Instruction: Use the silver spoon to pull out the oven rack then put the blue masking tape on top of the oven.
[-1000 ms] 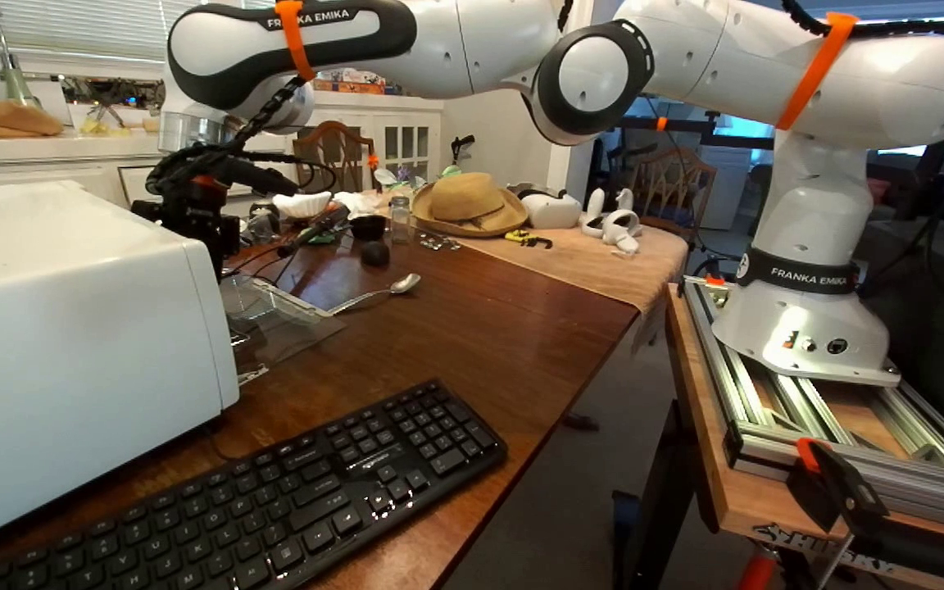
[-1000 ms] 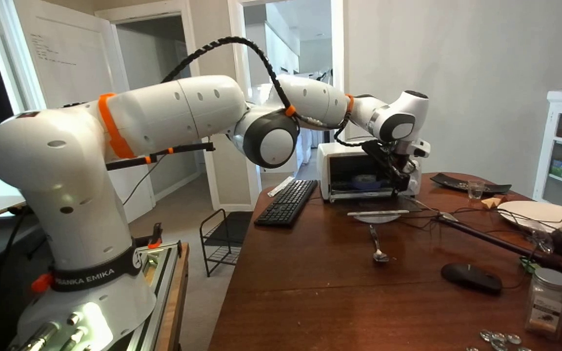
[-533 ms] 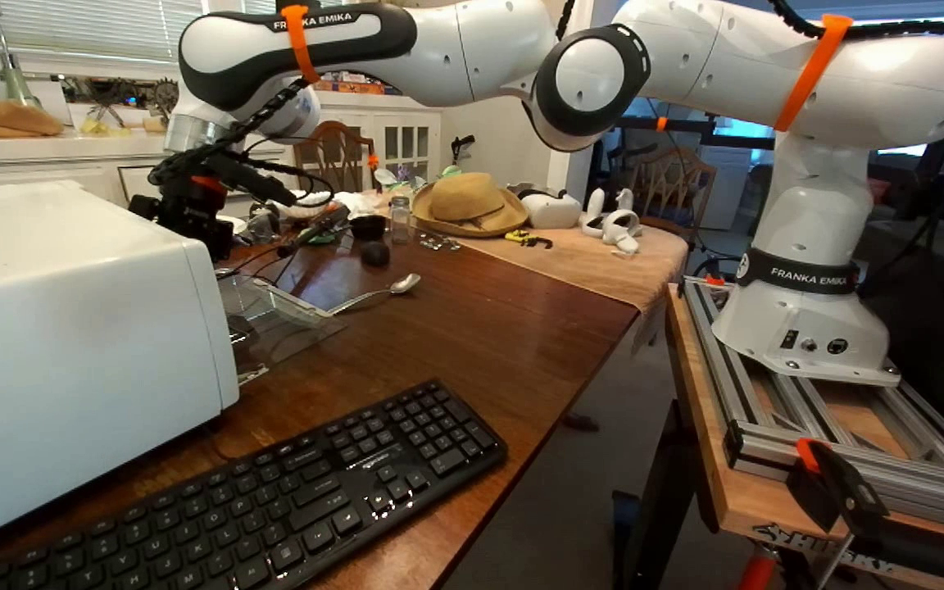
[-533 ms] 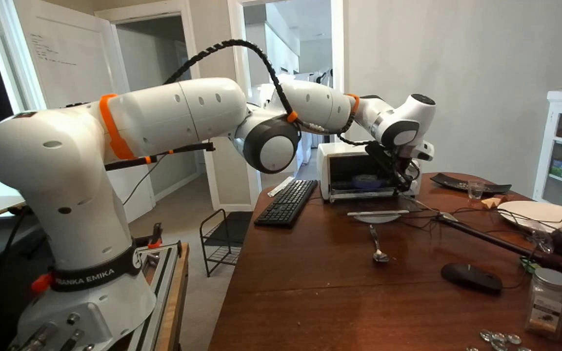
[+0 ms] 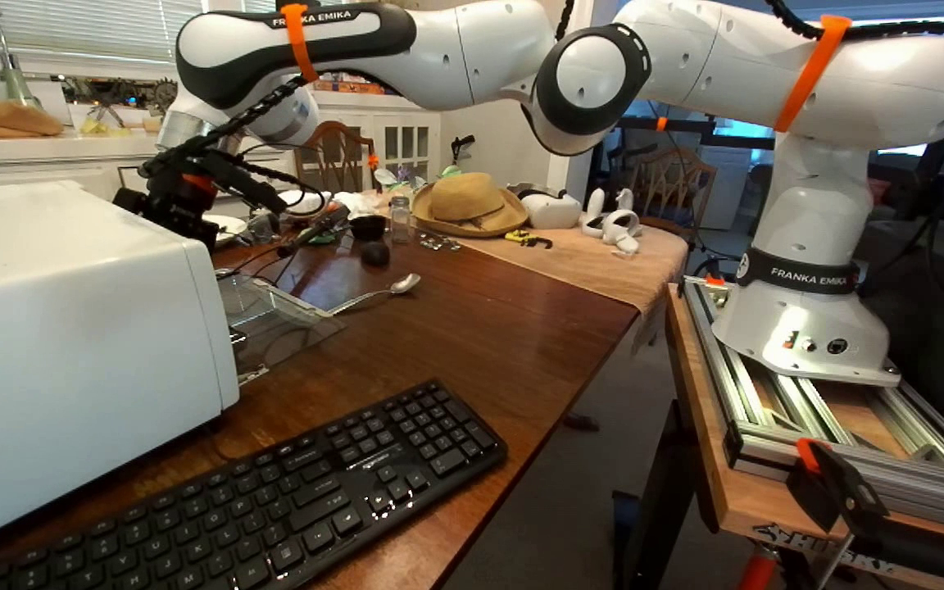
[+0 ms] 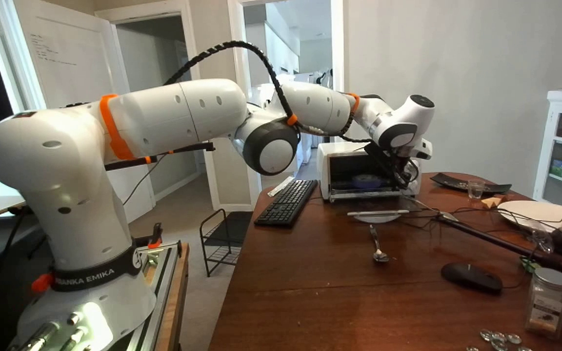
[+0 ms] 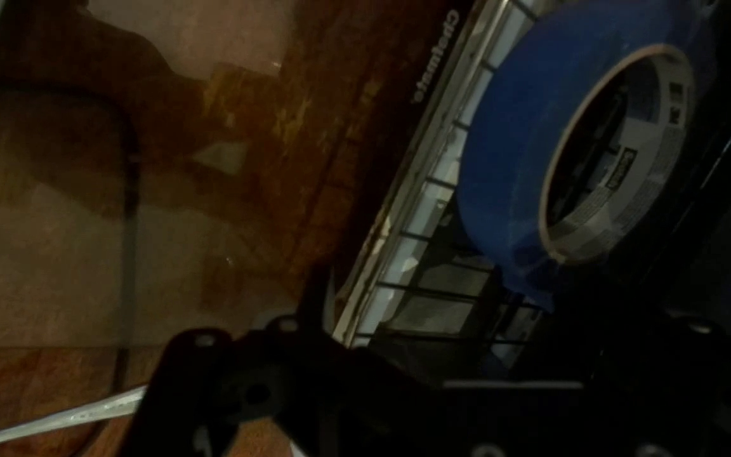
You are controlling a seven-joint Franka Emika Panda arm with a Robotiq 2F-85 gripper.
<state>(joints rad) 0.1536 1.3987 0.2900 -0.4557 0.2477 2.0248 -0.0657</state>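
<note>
"Which way must it go?"

"In an exterior view the pincer (image 6: pixel 400 181) hangs by the right side of the mouth of the oven (image 6: pixel 325 176); the blue masking tape (image 6: pixel 367 182) sits inside, at the pincer's nine o'clock."

"And the silver spoon (image 5: pixel 402 284)?"

"In an exterior view it lies on the tabletop (image 5: pixel 472 328), ungripped, just past three o'clock from the pincer. The oven hides the tape there."

"Wrist view?"

"Tape at one o'clock, on the oven rack (image 7: pixel 429 292); its hole's long axis runs seven to one. The jaws look apart: one stands left, its mate lost in the dark."

"Then reach toward one, I'd say."
</note>
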